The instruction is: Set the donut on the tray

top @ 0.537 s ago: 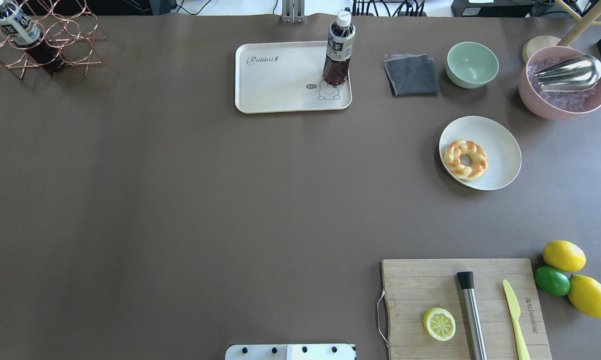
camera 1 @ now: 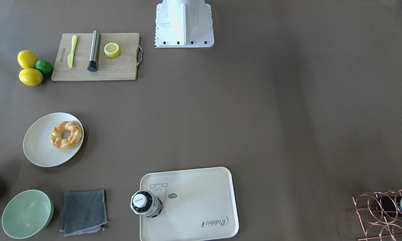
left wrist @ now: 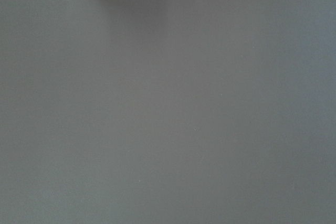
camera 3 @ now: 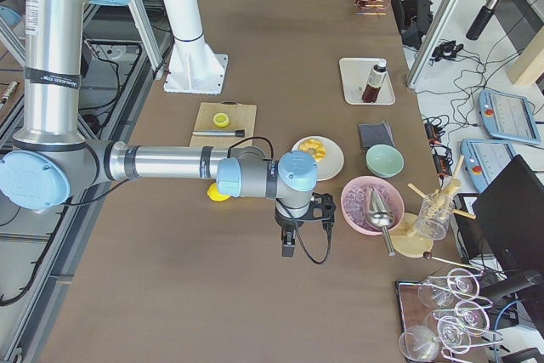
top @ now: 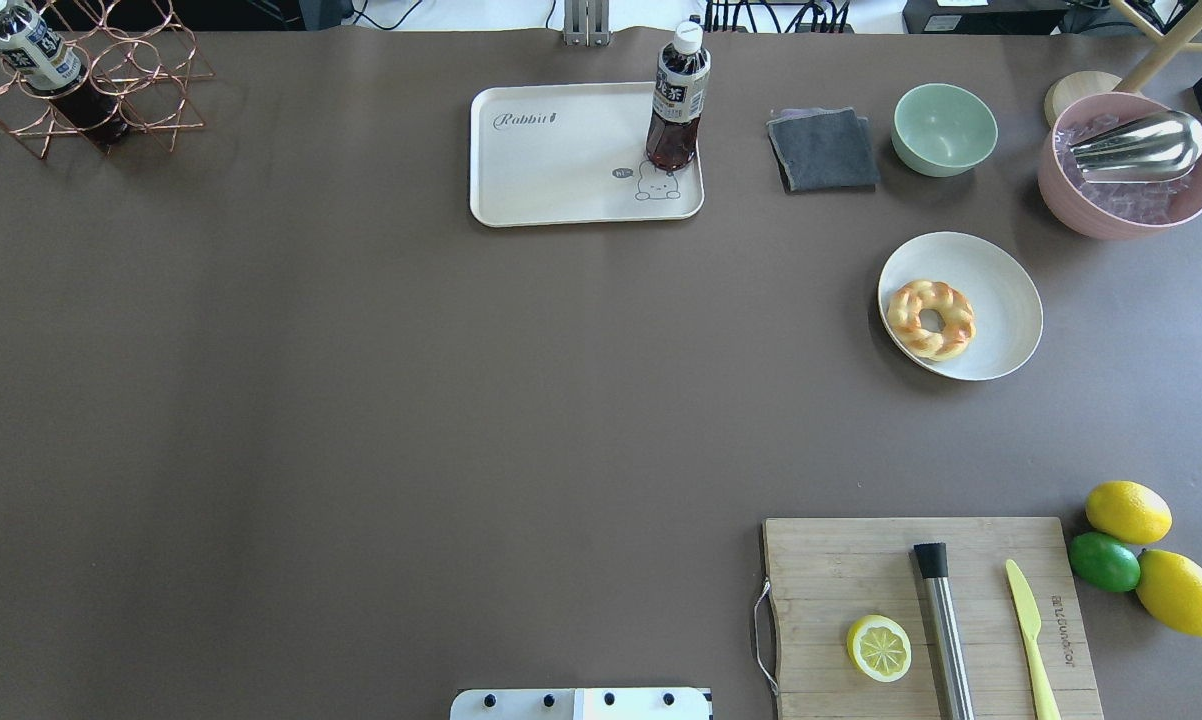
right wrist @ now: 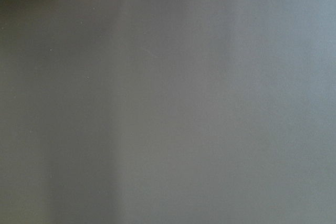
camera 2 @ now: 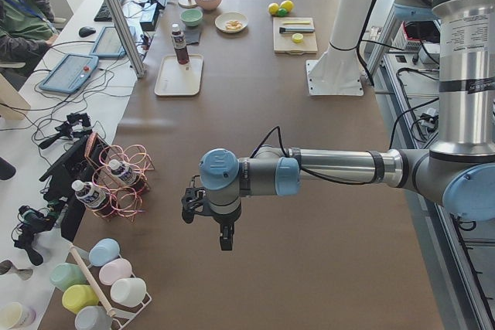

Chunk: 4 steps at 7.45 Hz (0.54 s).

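Observation:
The donut lies on the left part of a round off-white plate at the table's right side; it also shows in the front view. The cream tray with "Rabbit" script sits at the far middle of the table, with a dark drink bottle standing on its right end. Neither gripper shows in the overhead or front view. The left gripper shows only in the left side view and the right gripper only in the right side view. Both hang over bare table, far from the donut. I cannot tell whether they are open or shut.
A grey cloth, a green bowl and a pink bowl with a metal scoop stand right of the tray. A cutting board with a lemon half, a steel rod and a knife is near right. A copper bottle rack is far left.

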Available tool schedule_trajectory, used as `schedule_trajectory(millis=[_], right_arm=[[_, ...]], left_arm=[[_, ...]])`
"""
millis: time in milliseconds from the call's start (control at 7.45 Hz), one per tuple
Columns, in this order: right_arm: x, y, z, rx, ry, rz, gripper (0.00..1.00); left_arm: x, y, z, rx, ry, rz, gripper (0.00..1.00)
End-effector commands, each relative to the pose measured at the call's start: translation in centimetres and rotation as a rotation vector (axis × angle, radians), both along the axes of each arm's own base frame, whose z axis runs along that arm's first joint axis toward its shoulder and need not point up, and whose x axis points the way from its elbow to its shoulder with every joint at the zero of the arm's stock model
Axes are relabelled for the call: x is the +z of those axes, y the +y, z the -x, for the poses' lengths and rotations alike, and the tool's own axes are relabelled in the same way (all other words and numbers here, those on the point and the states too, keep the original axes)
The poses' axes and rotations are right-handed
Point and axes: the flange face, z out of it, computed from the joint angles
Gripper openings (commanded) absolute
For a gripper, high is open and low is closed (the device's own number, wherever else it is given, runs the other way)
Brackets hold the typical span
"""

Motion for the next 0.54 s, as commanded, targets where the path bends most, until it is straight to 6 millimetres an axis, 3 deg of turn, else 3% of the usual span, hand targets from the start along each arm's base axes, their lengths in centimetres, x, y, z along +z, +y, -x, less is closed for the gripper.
schedule_trajectory(millis=[0,403], right_arm=[[0.2,0.0,0.1,-0.001,0.000,0.003,1.00],[0.2,0.0,0.1,-0.001,-0.001,0.005,1.00]], left_arm=[[-0.8,-0.6,0.0,0.000,-0.001,-0.021,0.98],[-1.9,-1.2,0.1,-0.004,-0.006,-0.111,0.98]])
